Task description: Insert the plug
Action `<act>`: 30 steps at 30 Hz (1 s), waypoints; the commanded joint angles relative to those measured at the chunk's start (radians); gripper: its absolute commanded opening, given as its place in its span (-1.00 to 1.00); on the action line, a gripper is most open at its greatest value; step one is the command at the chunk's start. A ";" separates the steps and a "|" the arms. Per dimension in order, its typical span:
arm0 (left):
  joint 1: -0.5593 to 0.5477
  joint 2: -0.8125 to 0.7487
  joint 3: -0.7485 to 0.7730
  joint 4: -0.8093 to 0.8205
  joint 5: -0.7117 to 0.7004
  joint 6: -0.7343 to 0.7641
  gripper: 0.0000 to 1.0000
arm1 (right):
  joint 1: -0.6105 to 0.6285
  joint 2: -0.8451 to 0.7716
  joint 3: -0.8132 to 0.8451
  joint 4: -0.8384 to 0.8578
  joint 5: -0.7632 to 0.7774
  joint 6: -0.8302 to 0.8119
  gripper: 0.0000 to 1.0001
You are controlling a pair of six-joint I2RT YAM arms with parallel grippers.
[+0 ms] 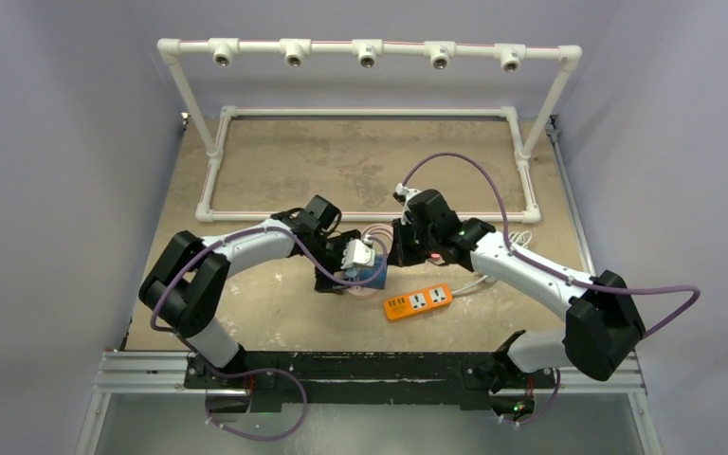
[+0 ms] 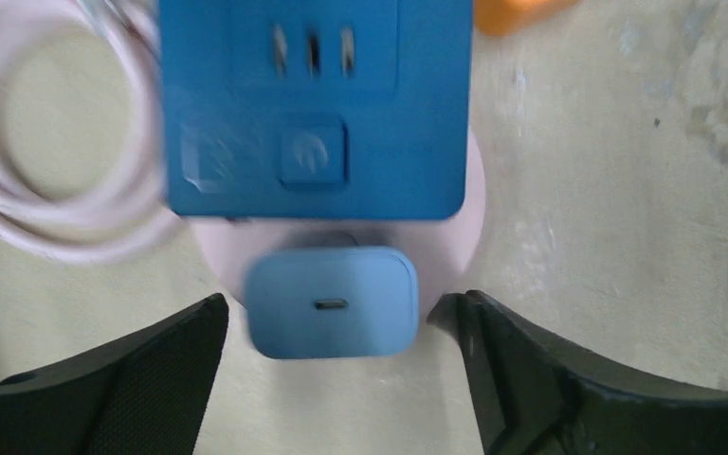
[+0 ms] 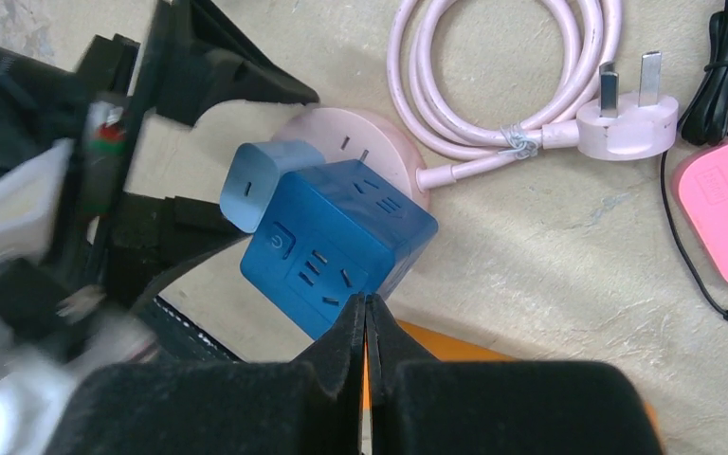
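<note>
From above, the blue cube socket (image 1: 375, 275) sits at mid-table (image 1: 341, 171) with the orange power strip (image 1: 418, 301) just beside it; the left gripper (image 1: 349, 278) reaches in from the cube's left and the right gripper (image 1: 400, 248) from its right; fine detail is too small to tell here. In the left wrist view the light-blue plug (image 2: 332, 303) stands on the pink round base (image 2: 475, 223), right against the cube's near face; the left fingers (image 2: 152, 379) are spread, one on each side of the plug and clear of it, pinching nothing. In the right wrist view the right fingertips (image 3: 351, 332) are pressed together, empty, at the cube's lower corner and seemingly touching it; the plug shows on the cube's far side, upright on the base. The plug looks seated, though whether it is fully home I cannot tell; so the sound way is to draw the left gripper straight back with the jaws wide, brushing neither plug nor coiled cable (image 2: 19, 190); let the right tips brace the cube meanwhile; if a gap shows, press squarely, never at a slant.
</note>
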 commanded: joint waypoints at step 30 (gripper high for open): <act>0.093 -0.413 0.181 -0.260 -0.218 -0.398 0.98 | 0.219 0.162 0.122 0.057 -0.066 0.035 -1.00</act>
